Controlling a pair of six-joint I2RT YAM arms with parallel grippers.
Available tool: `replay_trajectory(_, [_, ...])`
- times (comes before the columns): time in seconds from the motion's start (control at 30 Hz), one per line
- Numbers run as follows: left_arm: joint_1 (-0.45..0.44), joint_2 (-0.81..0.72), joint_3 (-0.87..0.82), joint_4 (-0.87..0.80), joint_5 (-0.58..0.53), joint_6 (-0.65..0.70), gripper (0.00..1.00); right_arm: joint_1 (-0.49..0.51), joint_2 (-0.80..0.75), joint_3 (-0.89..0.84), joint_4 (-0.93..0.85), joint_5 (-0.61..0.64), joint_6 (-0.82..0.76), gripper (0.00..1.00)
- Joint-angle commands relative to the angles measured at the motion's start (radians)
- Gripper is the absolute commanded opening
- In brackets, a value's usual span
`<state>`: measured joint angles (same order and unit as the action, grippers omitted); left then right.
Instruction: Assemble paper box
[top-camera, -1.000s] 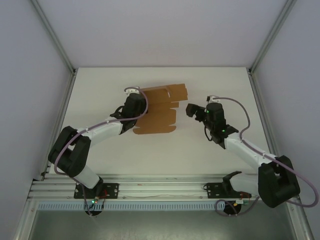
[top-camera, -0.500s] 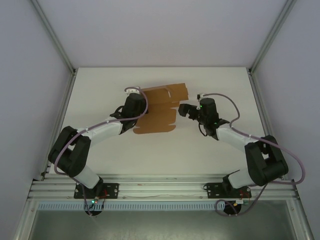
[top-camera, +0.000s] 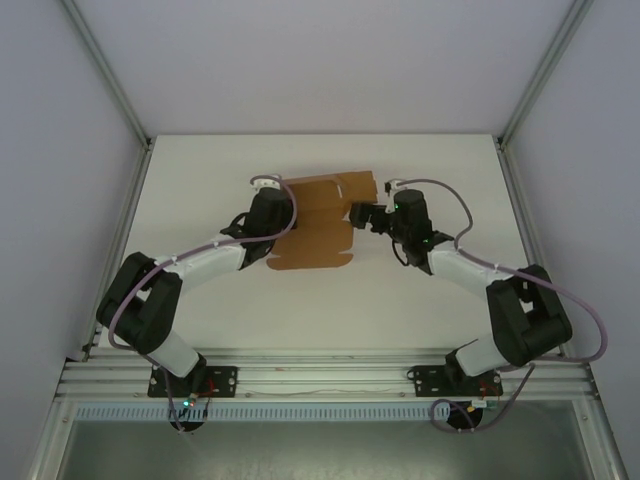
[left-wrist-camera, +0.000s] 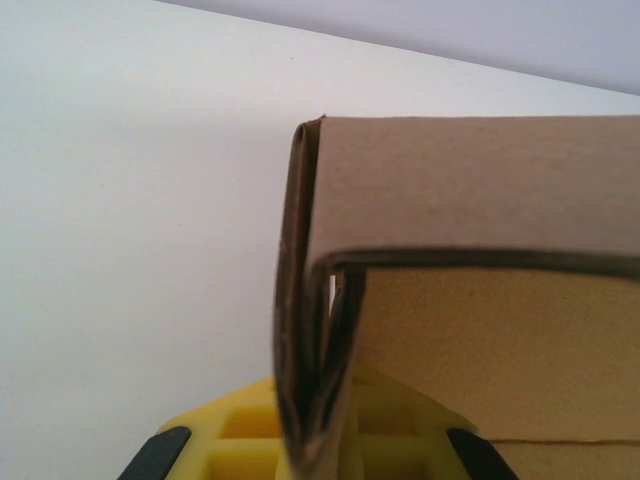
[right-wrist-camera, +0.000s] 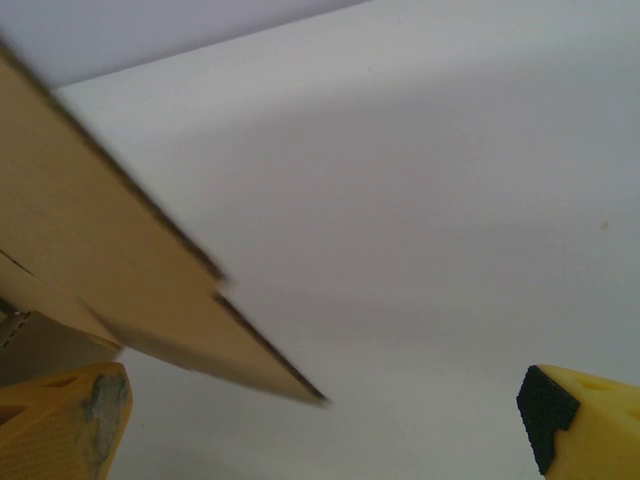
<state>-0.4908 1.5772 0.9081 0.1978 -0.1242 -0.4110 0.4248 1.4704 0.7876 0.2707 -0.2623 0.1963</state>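
The paper box (top-camera: 322, 228) is a partly folded brown die-cut sheet lying mid-table, with flaps along its right side. My left gripper (top-camera: 283, 214) is at the sheet's left edge, shut on a folded-up flap. In the left wrist view that doubled cardboard fold (left-wrist-camera: 312, 330) stands upright between the yellow fingers (left-wrist-camera: 240, 435). My right gripper (top-camera: 359, 214) is at the sheet's right edge, open. In the right wrist view its yellow fingertips (right-wrist-camera: 62, 418) stand wide apart, and a pointed cardboard flap (right-wrist-camera: 120, 270) reaches in from the left, held by nothing.
The white table (top-camera: 420, 170) is walled by pale panels with metal posts at the back corners. An aluminium rail (top-camera: 320, 372) carries both arm bases along the near edge. Bare table lies in front of the sheet and to the far right.
My right arm has swung left, bringing its open gripper up to the sheet's right edge. The left gripper has stayed shut on the fold, and the sheet has hardly moved.
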Motion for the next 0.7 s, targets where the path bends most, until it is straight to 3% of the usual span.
replay_trajectory(0.0, [-0.023, 0.009, 0.005, 0.008, -0.001, 0.017, 0.0, 0.026, 0.03, 0.041, 0.037, 0.016, -0.04, 1.0])
replay_trajectory(0.2, [-0.025, 0.019, 0.033, -0.003, 0.019, -0.056, 0.0, 0.099, 0.109, 0.076, 0.046, 0.054, -0.079, 1.0])
replay_trajectory(0.5, [-0.025, 0.008, 0.024, 0.031, 0.076, -0.082, 0.0, 0.209, 0.219, 0.12, 0.027, 0.513, -0.144, 1.0])
replay_trajectory(0.57, [-0.025, 0.006, 0.022, 0.021, 0.06, -0.074, 0.0, 0.209, 0.192, 0.105, 0.026, 0.522, -0.147, 1.0])
replay_trajectory(0.67, [-0.022, 0.002, 0.02, -0.008, 0.038, -0.043, 0.0, 0.194, 0.102, 0.057, 0.013, 0.434, -0.209, 1.0])
